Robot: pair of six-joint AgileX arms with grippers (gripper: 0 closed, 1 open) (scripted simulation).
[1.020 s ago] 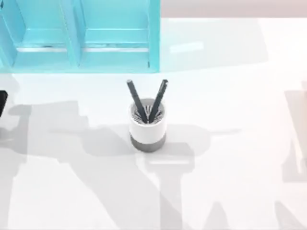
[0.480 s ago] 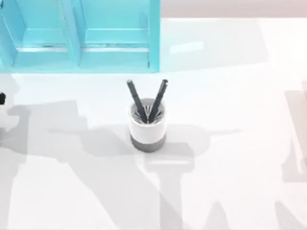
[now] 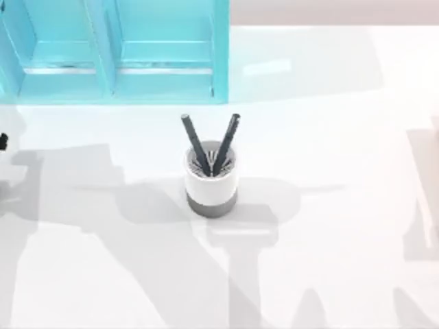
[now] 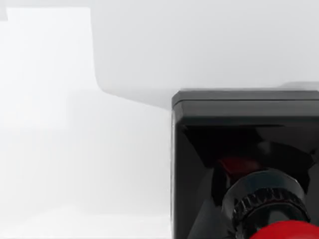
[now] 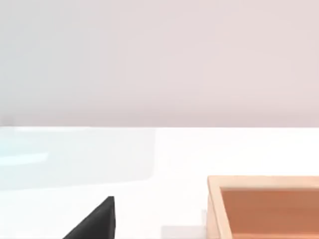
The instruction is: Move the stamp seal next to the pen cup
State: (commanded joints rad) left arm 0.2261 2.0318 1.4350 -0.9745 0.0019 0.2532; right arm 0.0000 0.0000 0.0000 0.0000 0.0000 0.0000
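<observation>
- Left pincer: the left wrist view looks down on the stamp seal (image 4: 246, 164) at close range, with its square black base and, at the picture's edge, the dark ribbed collar and glossy red knob. The fingers are not visible, so whether the left pincer is apart, together or clamped cannot be told.
- A small dark part of the left arm (image 3: 3, 142) sits at the far left edge of the top view. By judgement the stamp seal lies near that edge of the white surface (image 3: 329, 260), well apart from the pen cup (image 3: 211, 181).
- Pen cup: upright near the centre of the surface, white upper part over a grey band, with two dark pens (image 3: 209, 144) splayed outward.
- Right arm: parked at the right side. Its wrist view shows a tan wooden box (image 5: 264, 206) and a dark wedge (image 5: 97, 221). Right pincer state: cannot tell.
- Risk: the knob is round and glossy; an off-centre grasp may slip or tip the stamp.
- Risk: the leaning pens overhang the cup rim; a low, close approach could strike them and topple the cup.
- Room: the turquoise shelf unit (image 3: 116, 48) bounds the far left. Bare surface lies left, right and in front of the cup.
</observation>
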